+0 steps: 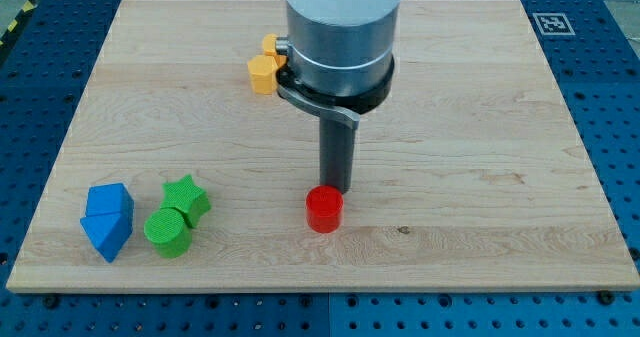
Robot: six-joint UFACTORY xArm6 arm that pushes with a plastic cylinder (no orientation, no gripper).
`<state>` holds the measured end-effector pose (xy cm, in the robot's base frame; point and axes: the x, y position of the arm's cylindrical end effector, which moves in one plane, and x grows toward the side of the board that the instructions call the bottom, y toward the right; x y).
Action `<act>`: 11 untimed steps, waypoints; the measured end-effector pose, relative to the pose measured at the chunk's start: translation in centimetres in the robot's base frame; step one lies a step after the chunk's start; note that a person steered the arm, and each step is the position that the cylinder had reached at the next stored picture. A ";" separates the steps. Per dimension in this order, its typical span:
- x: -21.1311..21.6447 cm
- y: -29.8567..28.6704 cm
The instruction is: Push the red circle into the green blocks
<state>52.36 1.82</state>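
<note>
Two green blocks (175, 217) sit near-left on tabletop (480, 127); red circle (324, 209) well right of them. Tip (331, 188) touches its far side; no hand fitted. You need tip round to its right, then push left.

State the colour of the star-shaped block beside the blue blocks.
Green star-shaped block, clearest in the camera view.
</note>
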 end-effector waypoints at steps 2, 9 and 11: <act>1.4 4.2; 2.9 -8.3; -9.6 -5.9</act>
